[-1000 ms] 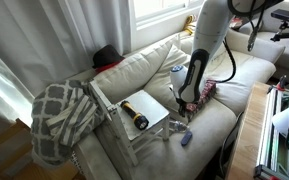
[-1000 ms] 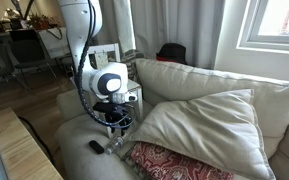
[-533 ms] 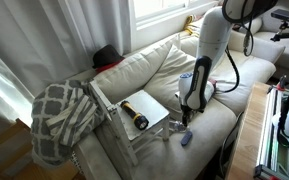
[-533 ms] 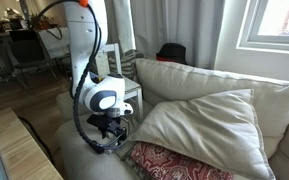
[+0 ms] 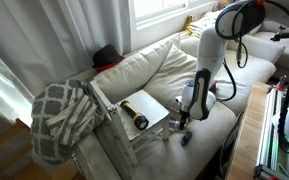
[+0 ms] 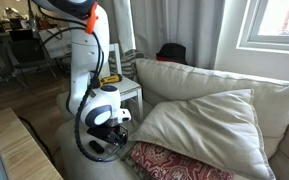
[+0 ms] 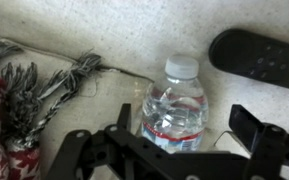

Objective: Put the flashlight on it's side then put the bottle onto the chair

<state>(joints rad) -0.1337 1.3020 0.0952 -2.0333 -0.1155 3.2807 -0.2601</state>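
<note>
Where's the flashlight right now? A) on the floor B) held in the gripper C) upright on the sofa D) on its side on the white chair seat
D: in an exterior view the flashlight lies on its side on the chair seat, while the gripper, open, straddles the bottle down on the sofa.

**Flashlight down, bottle on the sofa**

The flashlight (image 5: 134, 115), yellow with a black head, lay on its side on the flat white seat of the chair (image 5: 156, 103). The bottle (image 7: 174, 112), clear with a pale cap and a red band, rested on the cream sofa cushion (image 7: 134, 40).
</note>
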